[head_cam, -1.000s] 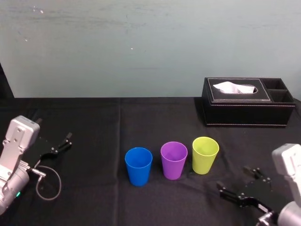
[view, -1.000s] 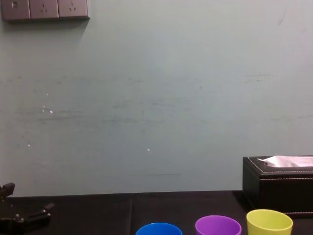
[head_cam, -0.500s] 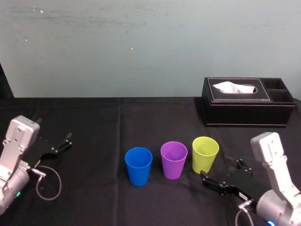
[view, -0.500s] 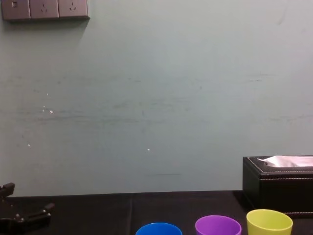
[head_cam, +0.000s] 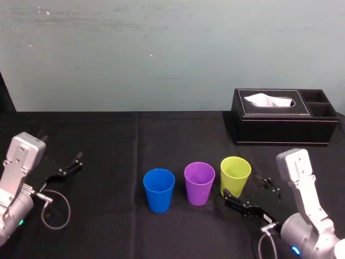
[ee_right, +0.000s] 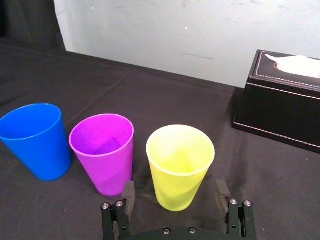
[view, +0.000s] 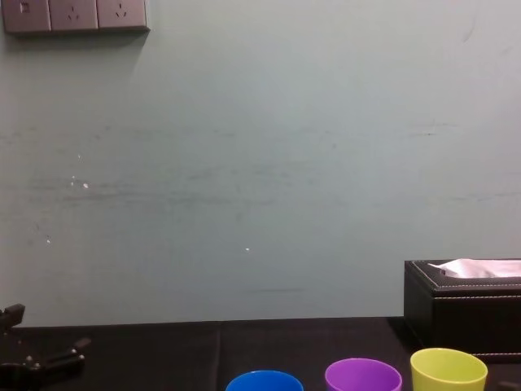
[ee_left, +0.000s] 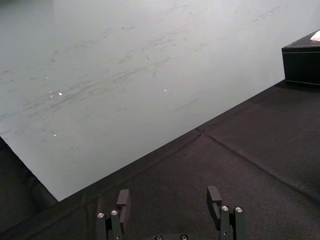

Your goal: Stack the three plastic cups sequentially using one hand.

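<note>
Since only one arm does the stacking, I'd guess the left gripper [head_cam: 67, 167] is just parked, way out at the cups' 9 o'clock, fingers spread and empty. The blue cup [head_cam: 159, 190], purple cup [head_cam: 199, 183] and yellow-green cup [head_cam: 235, 177] stand rim-up in a row from 9 to 3, easy to nest. The right gripper [head_cam: 246, 192] sits low, wide open, gripping nothing. The yellow-green cup is at its 12, lined up with the gap, with the fingertips [ee_right: 128, 192] beside its base.

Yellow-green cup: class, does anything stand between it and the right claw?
Nothing visible does. The open right claw faces the yellow-green cup directly. The purple cup stands apart beside it, out of the path. The left claw sits open at the far left.
</note>
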